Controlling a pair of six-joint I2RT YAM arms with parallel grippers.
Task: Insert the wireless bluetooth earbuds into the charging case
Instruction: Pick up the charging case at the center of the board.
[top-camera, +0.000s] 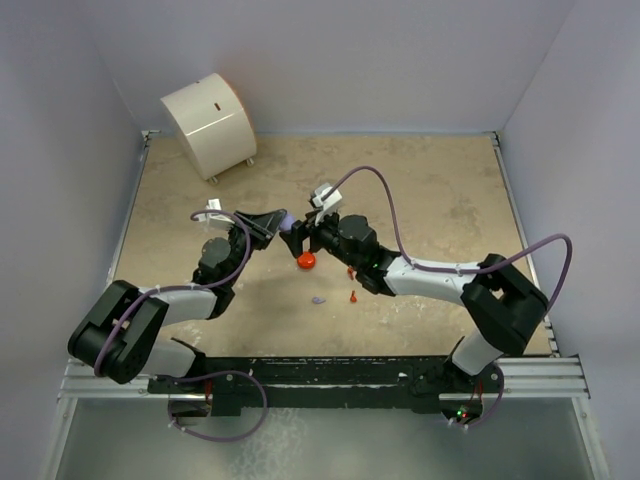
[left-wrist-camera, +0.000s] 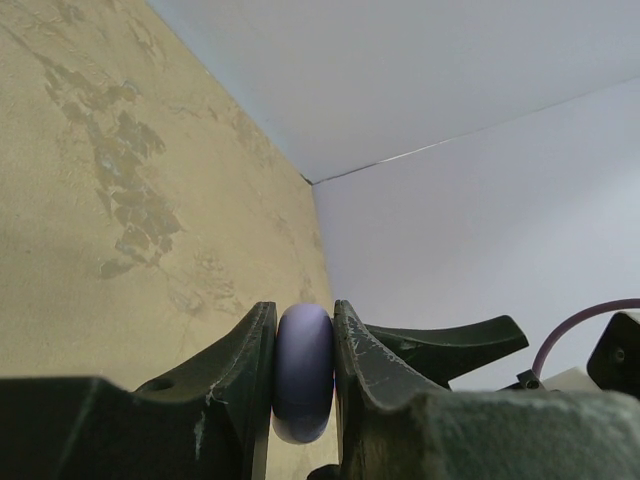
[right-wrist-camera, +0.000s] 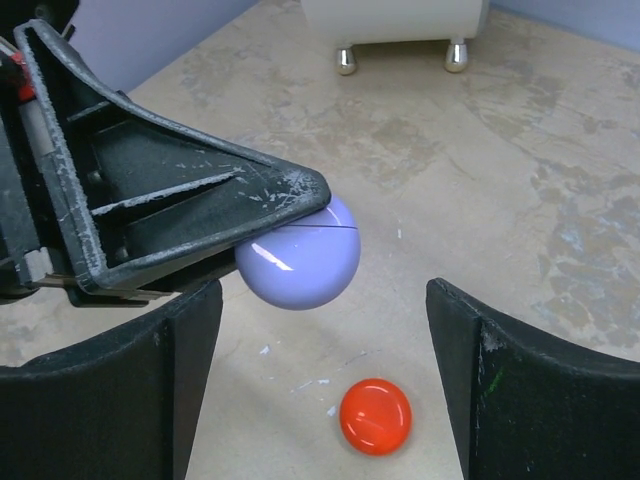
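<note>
Walled at 9, 12 and 3 o'clock, white drum (top-camera: 208, 123) in the 11 o'clock corner; widest bare worktop (top-camera: 450, 200) toward 2. Grasps lilac case (right-wrist-camera: 300, 262) in left hand (left-wrist-camera: 303, 308) above centre, seam 9 to 3 from the right wrist. Holds right hand (right-wrist-camera: 318, 300) released beside it. Red case (right-wrist-camera: 376, 415), lilac earbud (top-camera: 318, 299), red earbud (top-camera: 353, 296) lying toward 6, axes too small to tell

A cream drum (top-camera: 208, 122) is lying on its side, resting on small silvery feet, at the far left corner of the mottled beige counter (top-camera: 440, 190); pale walls (top-camera: 400, 60) are enclosing the counter
</note>
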